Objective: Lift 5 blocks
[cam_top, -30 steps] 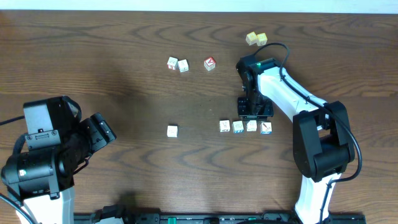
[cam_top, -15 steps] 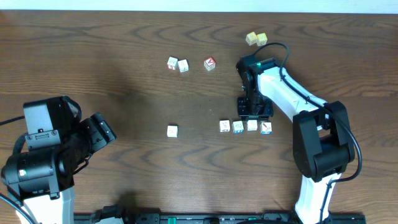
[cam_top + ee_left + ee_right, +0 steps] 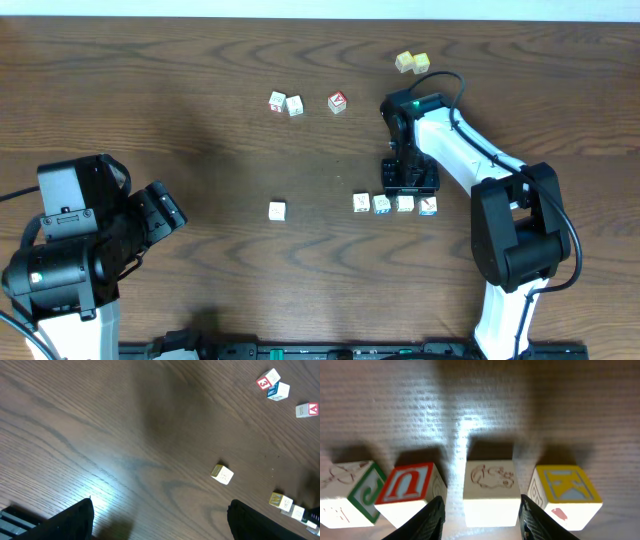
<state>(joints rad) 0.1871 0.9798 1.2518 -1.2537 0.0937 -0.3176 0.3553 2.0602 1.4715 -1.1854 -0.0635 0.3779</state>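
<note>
The right claw (image 3: 483, 510) was partly open, with one finger on each side of the block with a line drawing (image 3: 491, 491). That block sat flat on the bench (image 3: 530, 405). At its 9 o'clock stood the red U block (image 3: 407, 489), and past that the green-edged block (image 3: 351, 492). At its 3 o'clock stood the yellow K block (image 3: 565, 491). The four made one row.

From above, the lone block (image 3: 277, 210) lay well apart at 9 o'clock from the row. Two more white cubes (image 3: 277, 101) lay at 10 o'clock, the red-faced cube (image 3: 337, 102) at 11 o'clock, and the two yellow cubes (image 3: 405, 62) at 12 o'clock. The left claw (image 3: 167, 520) was wide open with nothing in it, far off at 9 o'clock.
</note>
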